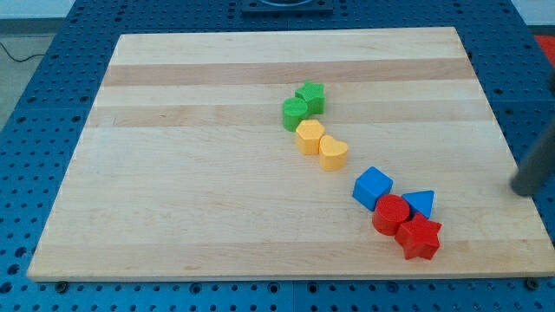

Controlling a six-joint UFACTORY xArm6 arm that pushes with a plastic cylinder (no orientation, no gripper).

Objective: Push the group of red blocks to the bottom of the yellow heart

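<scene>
From here I see my tip (pixel 523 191) at the view's right edge, a blurred dark rod ending just off the wooden worktop (pixel 191 173) over the blue perforated surface (pixel 52 113); no gripper fingers show on it, so there is nothing spread or pinching to report. The tip sits well apart from every block, to the right of and slightly above the red pair. The red cylinder (pixel 391 214) and the red star (pixel 420 237) lie near the worktop's bottom right corner, touching each other, the star below and to the right. A blue cube (pixel 373 188) touches the cylinder from the upper left, and a blue triangle (pixel 421 204) sits just beside the cylinder on its right, above the star. The yellow heart (pixel 333 152) lies near the middle of the board, up and to the left of the blue cube, touching a yellow hexagon (pixel 309 137). Above those sit a green cylinder (pixel 295 113) and a green star (pixel 311 97), pressed together.
</scene>
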